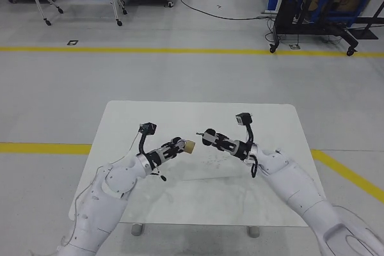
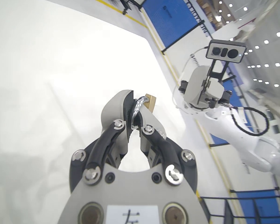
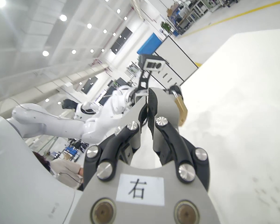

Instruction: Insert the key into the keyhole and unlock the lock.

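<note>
Over the middle of the white table (image 1: 256, 118), my left gripper (image 1: 178, 146) is shut on the steel shackle (image 2: 138, 108) of a brass padlock (image 1: 189, 147), holding it in the air. The lock's body (image 2: 151, 102) sticks out past the fingertips toward the other arm. My right gripper (image 1: 207, 136) faces it from a short gap away, shut on a small key whose tip (image 1: 199, 134) pokes out toward the lock. In the right wrist view the padlock (image 3: 181, 111) hangs just beyond my shut right gripper (image 3: 149, 99); the key itself is hidden between the pads.
Both arms hover above the table's centre. A few small dark marks (image 1: 212, 160) dot the tabletop under the right arm. The table's far edge (image 1: 198, 102) and near edge (image 1: 192, 223) are well away from the grippers.
</note>
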Robot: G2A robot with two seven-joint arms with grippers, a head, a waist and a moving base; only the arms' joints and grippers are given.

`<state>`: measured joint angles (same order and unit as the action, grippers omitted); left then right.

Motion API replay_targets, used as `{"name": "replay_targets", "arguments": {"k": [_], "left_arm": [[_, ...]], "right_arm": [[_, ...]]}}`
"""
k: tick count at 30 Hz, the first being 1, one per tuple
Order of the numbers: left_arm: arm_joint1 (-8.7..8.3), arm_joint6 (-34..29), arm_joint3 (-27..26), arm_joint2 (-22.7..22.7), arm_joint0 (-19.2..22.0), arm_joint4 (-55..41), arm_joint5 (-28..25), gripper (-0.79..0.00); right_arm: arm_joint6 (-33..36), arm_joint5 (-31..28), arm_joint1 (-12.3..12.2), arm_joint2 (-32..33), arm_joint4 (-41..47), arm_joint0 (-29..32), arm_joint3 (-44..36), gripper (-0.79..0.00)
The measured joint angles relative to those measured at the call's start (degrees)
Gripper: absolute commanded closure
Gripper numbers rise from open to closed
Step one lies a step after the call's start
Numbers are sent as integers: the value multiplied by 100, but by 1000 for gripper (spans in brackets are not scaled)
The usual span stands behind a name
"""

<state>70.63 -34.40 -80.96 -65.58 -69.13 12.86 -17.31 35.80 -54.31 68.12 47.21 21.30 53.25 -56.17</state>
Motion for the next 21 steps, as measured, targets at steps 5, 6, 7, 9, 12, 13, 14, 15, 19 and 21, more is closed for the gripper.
{"name": "replay_targets", "arguments": {"k": [5,6,7,9,12,13,14,15,19,21], "left_arm": [[82,-264,501,205,353,-782,-228,0],[87,-290,563,216,391,-843,-258,0],[91,-309,616,224,423,-880,-288,0],[97,-332,710,236,466,-948,-358,0],[97,-342,785,235,490,-992,-407,0],[96,-331,797,228,491,-1007,-407,0],[95,-306,804,213,490,-1046,-399,0],[95,-288,807,199,487,-1094,-394,0],[89,-262,813,140,496,-1240,-416,0],[88,-235,793,138,486,-1217,-414,0]], "right_arm": [[-55,-1,263,-340,107,-407,474,0],[-99,5,309,-387,116,-456,568,0],[-136,0,352,-430,130,-499,658,0],[-185,-58,444,-513,187,-576,853,0],[-147,-132,552,-610,270,-658,1101,0],[-114,-144,579,-634,295,-680,1163,0],[-49,-168,612,-665,323,-707,1228,0],[13,-186,633,-687,341,-726,1271,0],[234,-210,702,-740,384,-795,1433,0],[365,-255,729,-759,423,-807,1450,0]]}}
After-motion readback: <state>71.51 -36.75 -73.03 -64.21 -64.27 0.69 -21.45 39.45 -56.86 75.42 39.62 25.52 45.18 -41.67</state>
